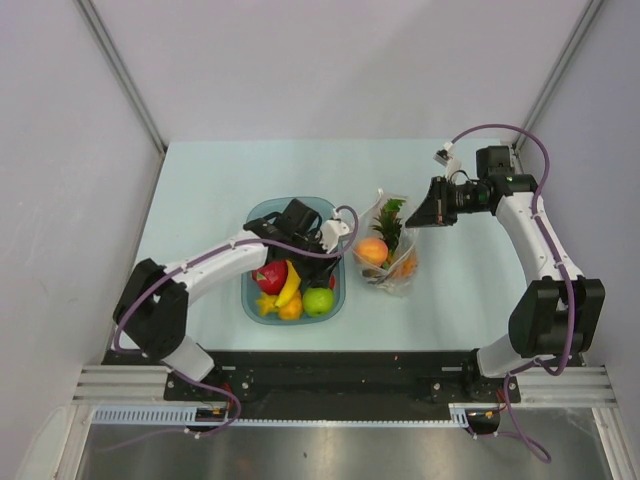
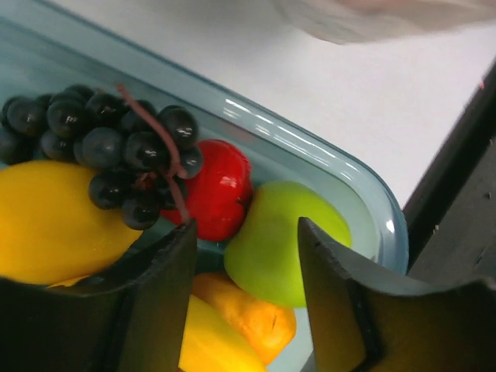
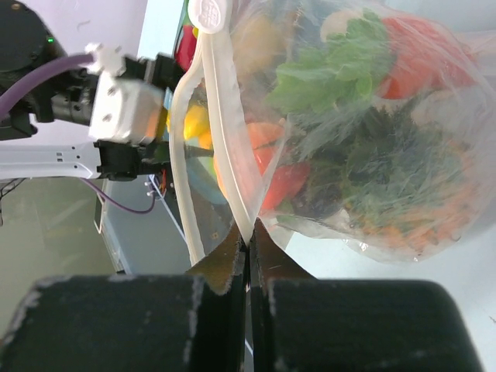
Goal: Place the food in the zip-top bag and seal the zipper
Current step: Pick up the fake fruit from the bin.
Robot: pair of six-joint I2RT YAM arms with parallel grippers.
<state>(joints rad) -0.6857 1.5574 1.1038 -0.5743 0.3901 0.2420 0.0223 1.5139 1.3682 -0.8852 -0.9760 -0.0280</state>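
Observation:
The zip-top bag (image 1: pixel 390 255) stands right of the blue tray (image 1: pixel 262 212), holding a peach (image 1: pixel 372 250), a green-crowned pineapple (image 1: pixel 390 220) and other food. My right gripper (image 1: pixel 420 215) is shut on the bag's mouth edge; in the right wrist view its jaws (image 3: pixel 248 236) pinch the white zipper strip (image 3: pixel 213 116). My left gripper (image 1: pixel 300 225) hovers low in the tray. In the left wrist view its jaws (image 2: pixel 246 232) stand apart over a green apple (image 2: pixel 287 240) and an orange piece (image 2: pixel 248 318), beside dark grapes (image 2: pixel 108 147), a red piece (image 2: pixel 217 194) and a yellow fruit (image 2: pixel 54 225).
The tray also holds a banana (image 1: pixel 290 283) and a yellow star-shaped piece (image 1: pixel 266 304). Its rim (image 2: pixel 310 151) runs just beyond the green apple. Grey walls enclose the pale table (image 1: pixel 200 180) on three sides. A black rail (image 1: pixel 330 365) runs along the near edge.

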